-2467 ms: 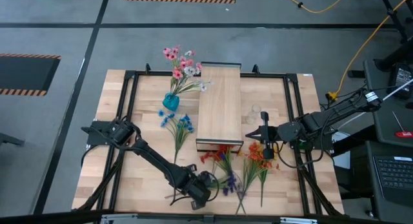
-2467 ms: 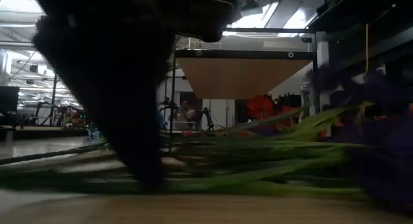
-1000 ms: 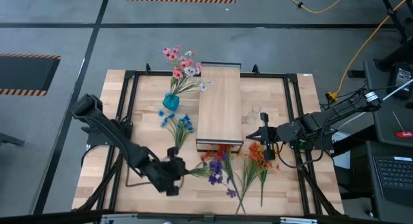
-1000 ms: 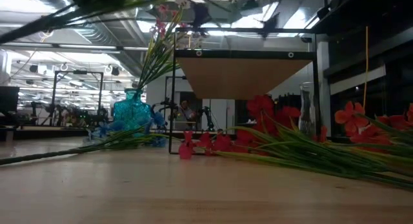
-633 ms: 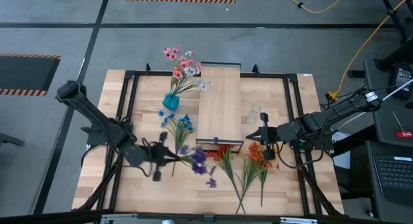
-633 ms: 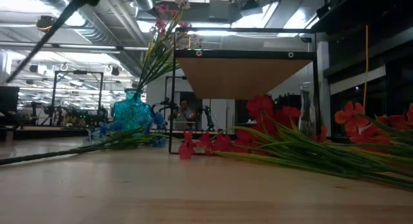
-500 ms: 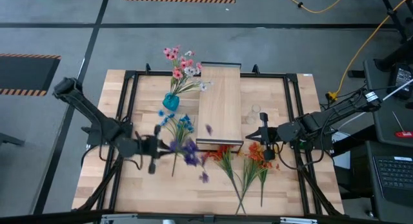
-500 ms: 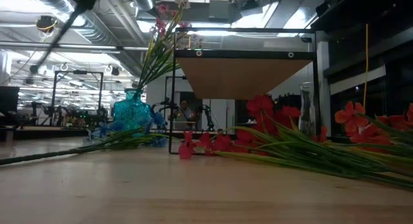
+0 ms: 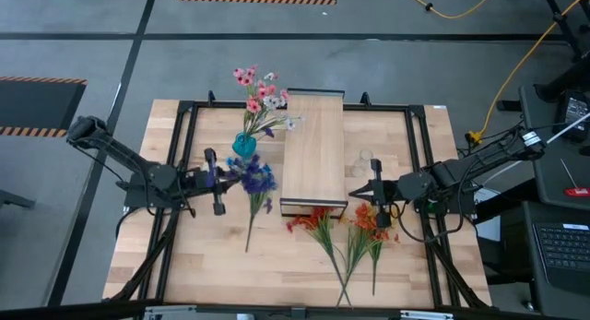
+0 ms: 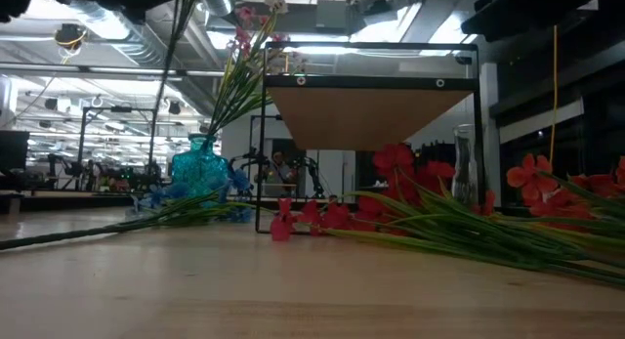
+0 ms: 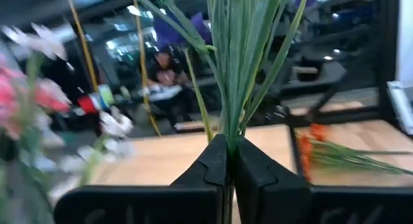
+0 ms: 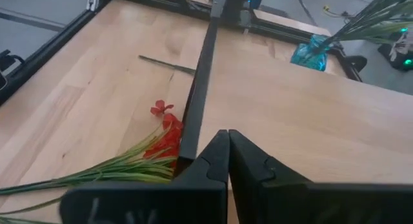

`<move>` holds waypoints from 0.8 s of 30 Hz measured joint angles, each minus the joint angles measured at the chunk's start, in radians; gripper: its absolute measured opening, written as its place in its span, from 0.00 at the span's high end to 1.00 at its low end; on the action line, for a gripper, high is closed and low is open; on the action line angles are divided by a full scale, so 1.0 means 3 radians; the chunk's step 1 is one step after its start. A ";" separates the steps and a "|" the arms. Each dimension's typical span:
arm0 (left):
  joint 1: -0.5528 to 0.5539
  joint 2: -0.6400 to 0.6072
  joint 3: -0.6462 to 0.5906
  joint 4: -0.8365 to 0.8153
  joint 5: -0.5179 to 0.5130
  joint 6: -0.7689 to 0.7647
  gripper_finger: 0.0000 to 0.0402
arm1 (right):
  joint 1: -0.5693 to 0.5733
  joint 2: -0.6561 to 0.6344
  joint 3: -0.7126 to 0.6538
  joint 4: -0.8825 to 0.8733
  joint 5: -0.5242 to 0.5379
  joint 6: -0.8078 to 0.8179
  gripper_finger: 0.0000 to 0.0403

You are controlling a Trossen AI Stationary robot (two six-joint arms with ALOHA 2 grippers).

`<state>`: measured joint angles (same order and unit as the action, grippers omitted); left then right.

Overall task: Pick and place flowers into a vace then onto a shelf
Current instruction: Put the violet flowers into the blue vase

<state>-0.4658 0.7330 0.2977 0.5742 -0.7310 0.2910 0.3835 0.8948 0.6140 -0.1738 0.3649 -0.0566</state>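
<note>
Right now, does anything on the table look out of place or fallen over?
Nothing looks damaged or spilled. The blue vase stands upright with pink flowers in it. Red and orange sprigs lie loose on the tabletop in front of the shelf, which carries nothing.

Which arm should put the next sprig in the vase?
Left. Its gripper is shut on the purple sprig, right beside the teal vase. The right gripper sits shut and empty past the shelf.
</note>
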 joint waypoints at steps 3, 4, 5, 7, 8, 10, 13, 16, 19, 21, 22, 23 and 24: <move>0.0209 0.0000 -0.0047 0.0288 -0.0048 0.0212 0.99 | -0.0045 0.0000 0.0000 0.0044 0.0000 0.0011 0.98; 0.0293 0.0002 -0.0053 0.0360 -0.0046 0.0273 0.99 | -0.0062 0.0000 0.0000 0.0072 0.0001 0.0006 0.98; 0.0382 0.0001 -0.0058 0.0423 -0.0022 0.0332 0.99 | -0.0078 0.0000 0.0000 0.0097 0.0001 -0.0003 0.98; 0.0548 0.0001 -0.0064 0.0546 0.0078 0.0438 0.99 | -0.0114 0.0000 0.0000 0.0097 0.0001 -0.0017 0.98; 0.0631 0.0001 -0.0064 0.0579 0.0153 0.0474 0.99 | -0.0132 0.0000 0.0000 0.0095 0.0001 -0.0018 0.98; 0.0796 0.0001 -0.0064 0.0598 0.0341 0.0498 0.99 | -0.0167 0.0000 0.0000 0.0089 0.0001 -0.0016 0.98; 0.1048 0.0004 -0.0064 0.0595 0.0539 0.0440 0.99 | -0.0209 0.0000 0.0000 0.0082 0.0001 -0.0031 0.98; 0.1270 0.0011 -0.0064 0.0592 0.0580 0.0419 0.99 | -0.0246 0.0000 0.0000 0.0083 0.0001 -0.0106 0.98; 0.1481 0.0011 -0.0064 0.0616 0.0679 0.0408 0.99 | -0.0289 0.0000 0.0000 0.0083 0.0002 -0.0106 0.98; 0.1627 0.0011 -0.0065 0.0622 0.0777 0.0373 0.99 | -0.0307 0.0000 0.0000 0.0082 0.0001 -0.0106 0.98; 0.1698 0.0011 -0.0086 0.0649 0.0819 0.0342 0.99 | -0.0314 0.0000 0.0000 0.0080 0.0001 -0.0106 0.98; 0.1773 0.0011 -0.0130 0.0707 0.0871 0.0309 0.99 | -0.0319 0.0000 0.0000 0.0078 0.0001 -0.0106 0.98; 0.1844 0.0011 -0.0192 0.0801 0.0923 0.0267 0.99 | -0.0326 0.0000 0.0000 0.0078 0.0001 -0.0108 0.98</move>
<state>0.0875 0.7364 0.2401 0.8145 -0.4541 0.3710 0.2858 0.8948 0.6140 -0.1505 0.3653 -0.0890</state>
